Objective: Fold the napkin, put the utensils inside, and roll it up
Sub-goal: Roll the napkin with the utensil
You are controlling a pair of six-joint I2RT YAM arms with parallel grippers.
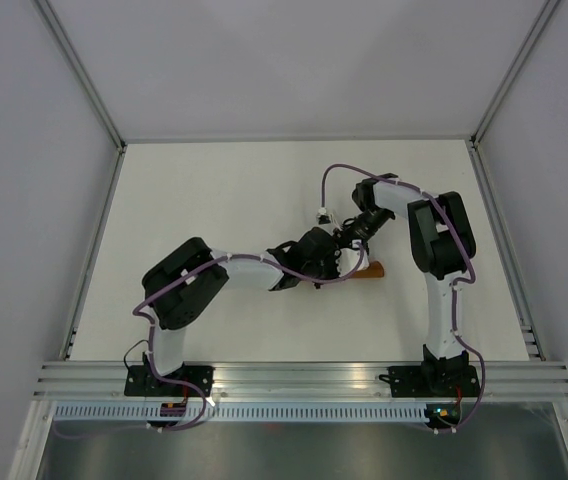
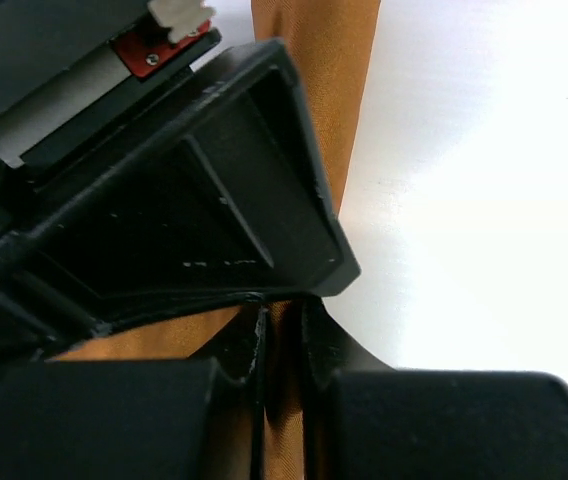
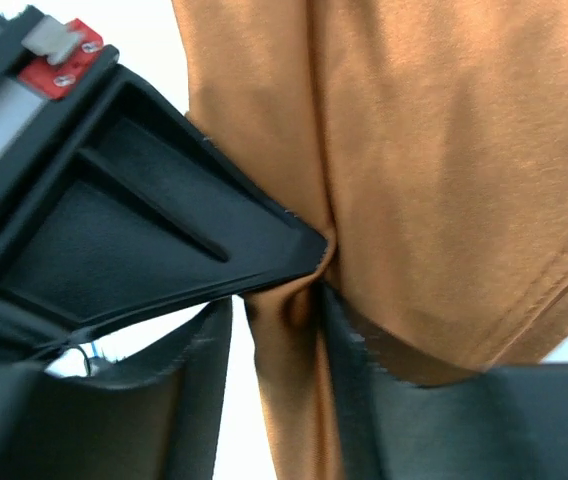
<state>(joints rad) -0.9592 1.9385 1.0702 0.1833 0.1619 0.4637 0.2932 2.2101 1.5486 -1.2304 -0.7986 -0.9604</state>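
Both pincers meet on the gathered napkin [image 1: 372,270], about 3 o'clock from the middle of the counter [image 1: 214,200].

The left pincer [image 2: 282,345] is clenched on a thin upright fold of the cloth. The right pincer [image 3: 279,310] stands parted around a similar ridge, with a sliver of white showing beside one finger, so it seems released rather than gripping. The napkin is rust-brown, matte and soft-draping with a stitched hem, and here it is drawn into a narrow band, not a flat square. The counter is smooth, bare white. The utensils do not show in any view, so I cannot tell whether they are inside. Judged from this, the folding or rolling stage is in hand. The next move calls for one pincer to keep its pinch while the other re-grips, so the slack cloth does not spring open.
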